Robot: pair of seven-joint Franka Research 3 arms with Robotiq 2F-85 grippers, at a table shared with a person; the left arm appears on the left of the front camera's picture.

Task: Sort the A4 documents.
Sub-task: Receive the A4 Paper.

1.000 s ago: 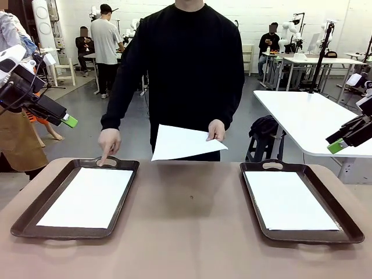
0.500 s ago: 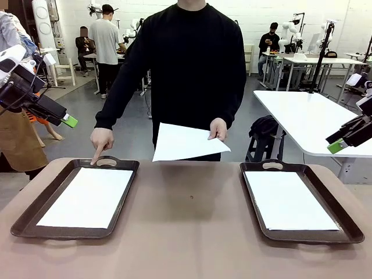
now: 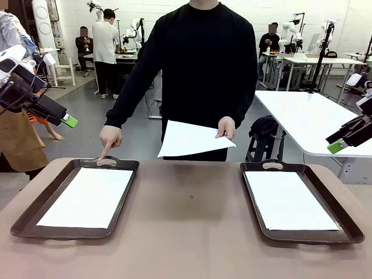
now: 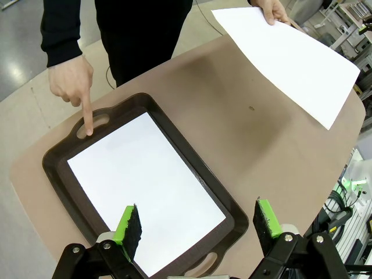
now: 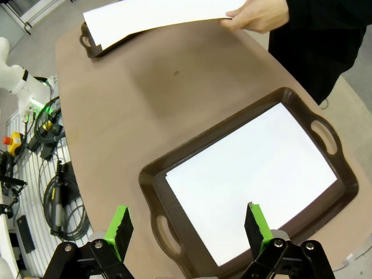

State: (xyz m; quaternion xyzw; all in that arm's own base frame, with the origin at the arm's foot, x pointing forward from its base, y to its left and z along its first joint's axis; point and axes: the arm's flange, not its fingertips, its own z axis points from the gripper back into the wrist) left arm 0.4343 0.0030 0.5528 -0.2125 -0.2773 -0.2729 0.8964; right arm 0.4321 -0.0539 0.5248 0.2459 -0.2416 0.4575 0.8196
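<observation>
Left pincer (image 4: 196, 224) agape, finger (image 4: 87, 119) on tray handle (image 4: 93, 122)

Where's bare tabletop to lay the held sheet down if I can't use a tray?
The brown table is bare between the left tray and right tray, from far edge to near edge. Both trays already hold a sheet. The far-left corner is crowded: the person's pointing hand sits at that tray's handle.

the right gripper (image 5: 187, 229) hangs with jaws wide over a dark brown tray (image 5: 152, 174) holding a white sheet (image 5: 250, 177). beyond that tray, a person's hand (image 5: 256, 15) holds another sheet (image 5: 157, 16) above the brown table (image 5: 116, 104).
</observation>
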